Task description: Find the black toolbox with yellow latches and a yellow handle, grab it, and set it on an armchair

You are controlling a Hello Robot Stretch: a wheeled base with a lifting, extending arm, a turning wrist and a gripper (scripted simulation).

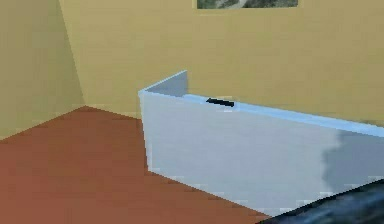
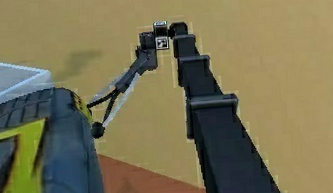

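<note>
Nearest to the lens, at the arm side view's lower left, a black toolbox [image 2: 47,135] is recorded, ribbed on its upper face and marked with a yellow patch [image 2: 15,163]. Its underside is cut off by the picture's bottom edge, so it cannot be told whether it rests on anything. The arm [image 2: 223,130] is seen rising from the bottom edge to two white squares [image 2: 159,37]. From there the gripper [image 2: 94,116] is angled down and leftward, its thin fingers [image 2: 99,127] ending at the toolbox's upper right corner. Whether the gripper holds the toolbox cannot be told, nor whether contact is made. A pale rim [image 2: 12,71] is noted behind the toolbox, against a yellow wall [image 2: 270,35].

In the forward view, a white low-walled unit [image 1: 230,150] is observed standing on a reddish-brown floor [image 1: 70,165], with a small black item [image 1: 220,102] lying on its top edge. A framed picture [image 1: 245,4] is partly seen on the wall above. A dark rounded shape [image 1: 335,208] is recorded at the bottom right corner; it cannot be identified.
</note>
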